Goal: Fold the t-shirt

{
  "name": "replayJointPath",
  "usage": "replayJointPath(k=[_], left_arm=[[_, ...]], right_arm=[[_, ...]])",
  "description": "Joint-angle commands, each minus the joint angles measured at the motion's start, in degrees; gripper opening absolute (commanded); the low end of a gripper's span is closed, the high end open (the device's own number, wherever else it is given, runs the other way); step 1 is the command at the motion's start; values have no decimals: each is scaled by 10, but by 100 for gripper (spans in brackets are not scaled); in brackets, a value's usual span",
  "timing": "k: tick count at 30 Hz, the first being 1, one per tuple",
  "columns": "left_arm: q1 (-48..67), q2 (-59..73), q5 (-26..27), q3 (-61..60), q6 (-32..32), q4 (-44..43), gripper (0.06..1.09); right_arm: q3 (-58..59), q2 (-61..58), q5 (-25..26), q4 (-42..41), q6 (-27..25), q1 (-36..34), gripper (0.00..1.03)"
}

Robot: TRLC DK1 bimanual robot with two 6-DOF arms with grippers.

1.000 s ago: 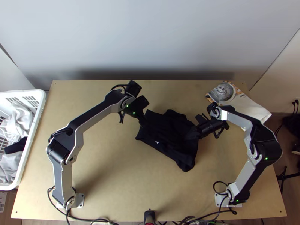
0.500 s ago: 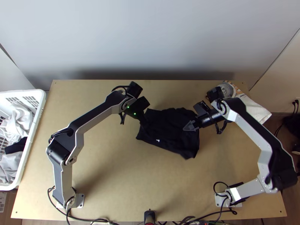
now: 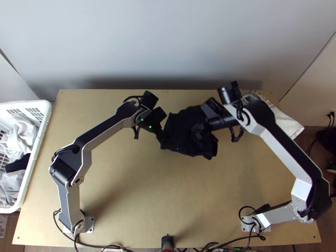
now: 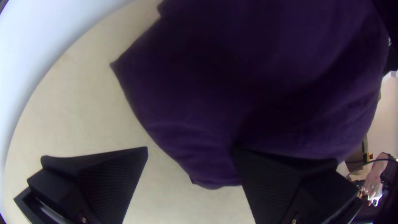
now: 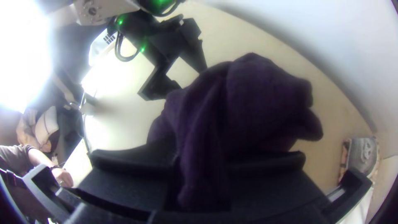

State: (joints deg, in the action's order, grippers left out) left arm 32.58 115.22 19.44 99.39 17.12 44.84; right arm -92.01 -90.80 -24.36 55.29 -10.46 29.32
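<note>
The black t-shirt (image 3: pixel 180 126) hangs bunched from my right gripper over mid-table, its near side pulled up in folds. At its left edge is my left gripper (image 3: pixel 162 137); in the left wrist view this gripper (image 4: pixel 190 152) stands open, one finger against the dark cloth (image 4: pixel 257 83) and a corner of it between the fingers. Over the shirt's right half is my right gripper (image 3: pixel 200 128). The right wrist view has this gripper (image 5: pixel 201 159) shut on a gathered fold of the shirt (image 5: pixel 265 99), which bulges up beyond the fingers.
A white basket (image 3: pixel 38 138) with clothes stands at the table's left edge. A pale printed cloth (image 3: pixel 285 122) lies at the far right, partly beneath the right arm. Bare wood (image 3: pixel 159 197) stretches before the shirt.
My right gripper has moved up the picture and to the left. The shirt's near right part has drawn away from the near edge and bunched up. My left gripper has hardly moved.
</note>
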Motion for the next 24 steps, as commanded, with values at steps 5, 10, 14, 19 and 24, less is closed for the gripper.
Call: replayJointPath(k=[5, 10, 14, 19, 24], left_arm=[[-9, -17, 1, -17, -1, -3, 104], [-5, -20, 1, -26, -3, -9, 104], [-4, -25, 1, -28, -3, -11, 104], [-12, -33, 1, -36, 2, -11, 104], [-15, -35, 1, -42, 6, -12, 104]], right_arm=[[-157, -64, 48, 7, 16, -38, 3], [-244, -114, 50, 26, 20, -94, 3], [-283, -140, 69, 25, 27, -139, 3], [-317, -167, 72, 28, 28, -214, 3], [-362, -196, 72, 56, 7, -282, 3]])
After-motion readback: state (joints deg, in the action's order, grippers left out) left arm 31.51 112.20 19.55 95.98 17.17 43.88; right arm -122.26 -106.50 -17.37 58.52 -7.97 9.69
